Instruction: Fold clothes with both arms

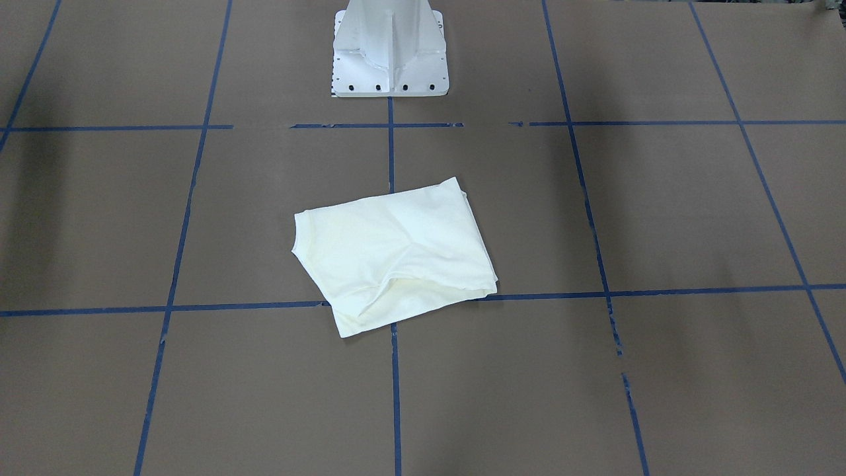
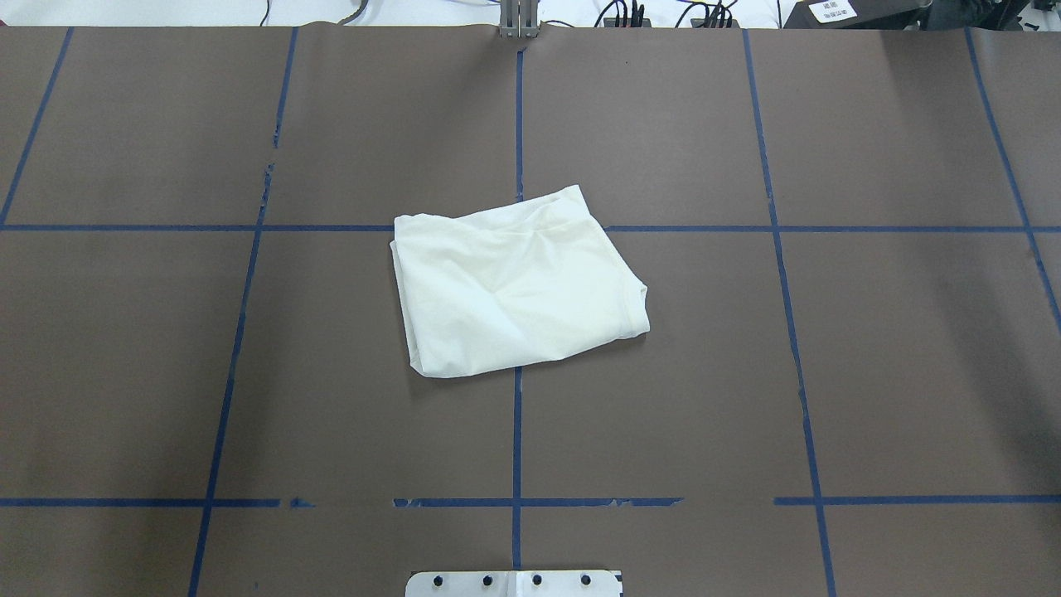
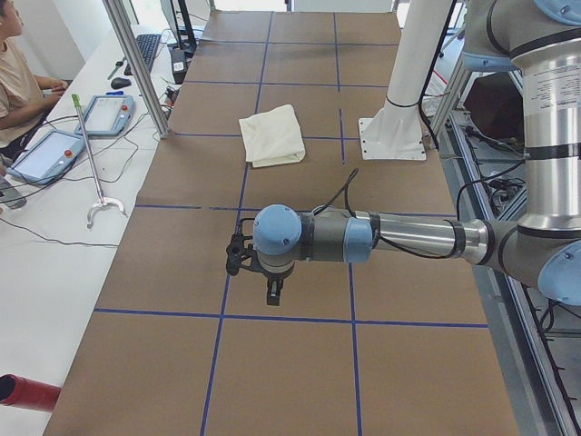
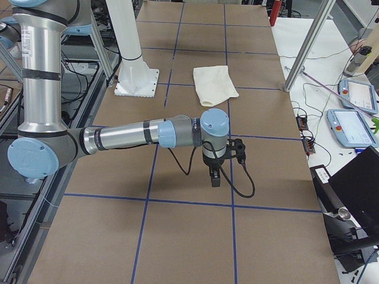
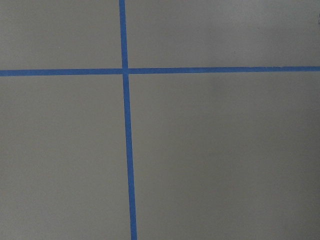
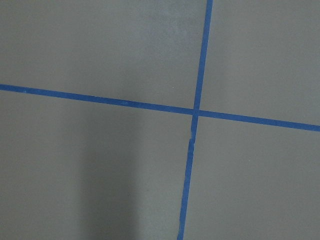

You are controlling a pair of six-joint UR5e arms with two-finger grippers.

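The clothes are one cream shirt [image 1: 390, 254] folded into a rough, wrinkled rectangle near the table's middle, also seen from overhead [image 2: 514, 290] and from both ends [image 3: 272, 134] [image 4: 215, 83]. Its print is hidden. Both arms hang well away from it over bare table. The left gripper [image 3: 272, 292] points down in the exterior left view, and the right gripper [image 4: 215, 177] points down in the exterior right view. I cannot tell whether either is open or shut. Neither gripper shows in the wrist, overhead or front-facing views. The wrist views hold only brown table and blue tape.
The white pedestal base [image 1: 390, 59] stands at the robot's edge of the brown table [image 2: 249, 373], which blue tape marks into a grid. Metal frame posts [image 3: 136, 64] [image 4: 308, 47] stand along the far edge. A seated person and teach pendants [image 3: 45, 154] are beside it.
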